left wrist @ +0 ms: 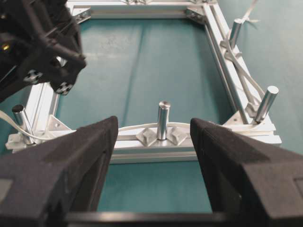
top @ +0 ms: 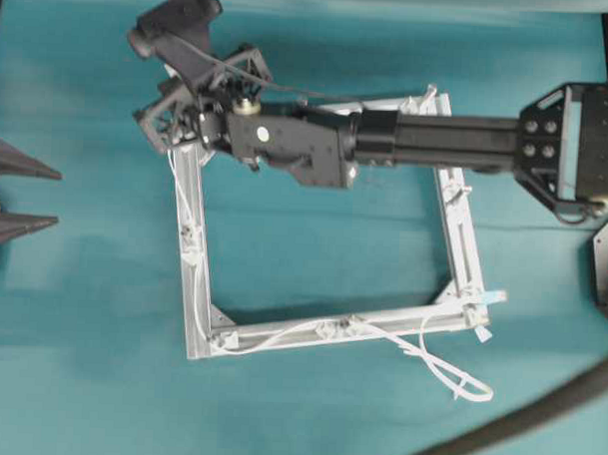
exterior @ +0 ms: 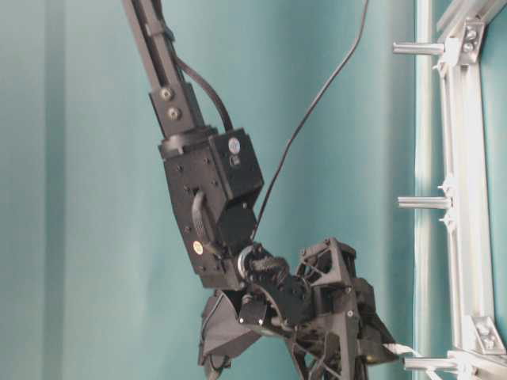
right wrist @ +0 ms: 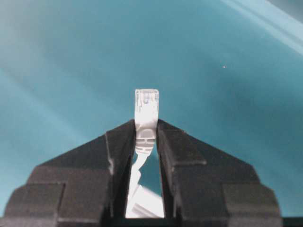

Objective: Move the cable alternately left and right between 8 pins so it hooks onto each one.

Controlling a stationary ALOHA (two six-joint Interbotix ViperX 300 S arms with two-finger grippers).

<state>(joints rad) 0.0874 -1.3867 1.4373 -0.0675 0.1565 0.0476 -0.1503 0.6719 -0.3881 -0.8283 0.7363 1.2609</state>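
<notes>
The square silver frame point(top: 197, 284) lies mid-table with short upright pins point(left wrist: 163, 118) on its rails. The white cable point(top: 280, 332) runs along the left and bottom rails, passes behind the middle pin point(top: 189, 245) of the left rail, and loops off the bottom right corner. My right gripper point(right wrist: 146, 130) reaches across to the frame's top left corner and is shut on the cable's plug point(right wrist: 146, 111), which sticks out past the fingertips. At the table's left edge my left gripper point(top: 57, 196) is open and empty, facing the left rail.
The right arm point(top: 437, 142) spans the frame's top rail. A thick dark grey hose point(top: 537, 415) curves across the bottom right corner. A thin black robot wire point(exterior: 317, 95) hangs beside the arm. Teal cloth point(top: 323, 248) covers the table.
</notes>
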